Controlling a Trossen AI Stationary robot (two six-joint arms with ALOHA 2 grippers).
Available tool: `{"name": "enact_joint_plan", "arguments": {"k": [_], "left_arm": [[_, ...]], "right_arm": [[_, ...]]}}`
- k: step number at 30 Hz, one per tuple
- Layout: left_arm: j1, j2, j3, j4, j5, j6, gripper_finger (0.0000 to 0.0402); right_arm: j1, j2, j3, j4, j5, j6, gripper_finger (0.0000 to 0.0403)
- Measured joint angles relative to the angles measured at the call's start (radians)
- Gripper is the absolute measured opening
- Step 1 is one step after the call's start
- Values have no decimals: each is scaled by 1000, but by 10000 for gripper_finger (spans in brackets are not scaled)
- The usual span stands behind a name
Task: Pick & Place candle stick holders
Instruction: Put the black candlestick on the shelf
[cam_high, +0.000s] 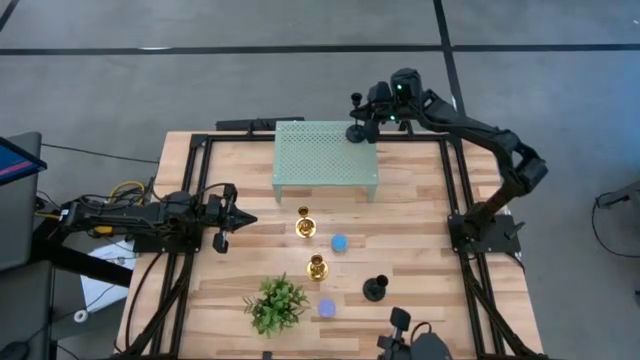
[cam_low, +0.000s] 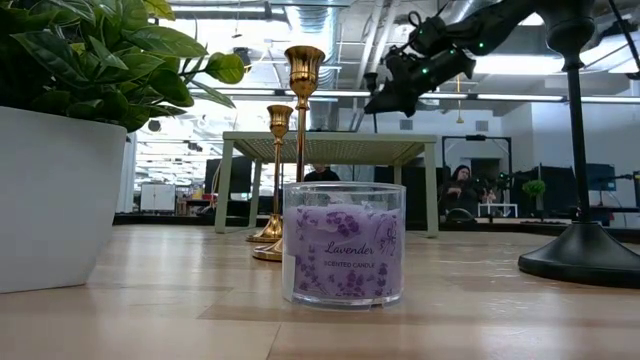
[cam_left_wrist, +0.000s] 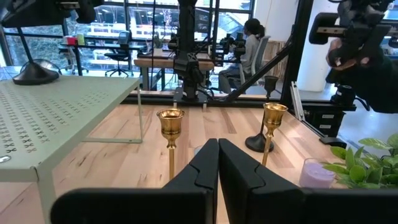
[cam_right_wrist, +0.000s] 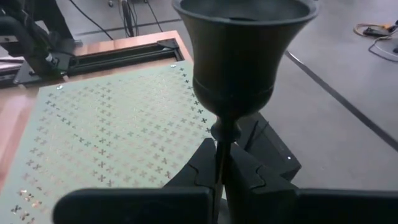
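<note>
Lavender candle (cam_low: 344, 241) sits nearest on the wooden table (cam_high: 420, 200), two gold candle stick holders (cam_high: 306, 224) behind it, a black holder (cam_high: 375, 289) beside. Right gripper (cam_high: 368, 112), jaws clamped on another black holder's stem (cam_right_wrist: 219, 163), holds it over the green perforated shelf (cam_high: 325, 155). Left gripper (cam_high: 238, 217) hovers with jaws together, empty.

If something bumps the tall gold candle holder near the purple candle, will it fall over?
Probably, yes. The gold candle holder is tall with a thin stem on a small round base, so it looks top-heavy. It seems rigid metal, and its shiny surface may be slippery.
</note>
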Motion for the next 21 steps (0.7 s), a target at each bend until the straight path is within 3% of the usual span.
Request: {"name": "enact_joint_plan", "arguments": {"k": [17, 21], "left_arm": [[0, 0, 0, 0, 0, 0, 12], [0, 0, 0, 0, 0, 0, 12]], "right_arm": [[-31, -17, -36, -16, -22, -11, 1], [-24, -16, -37, -22, -22, 19, 28]]}}
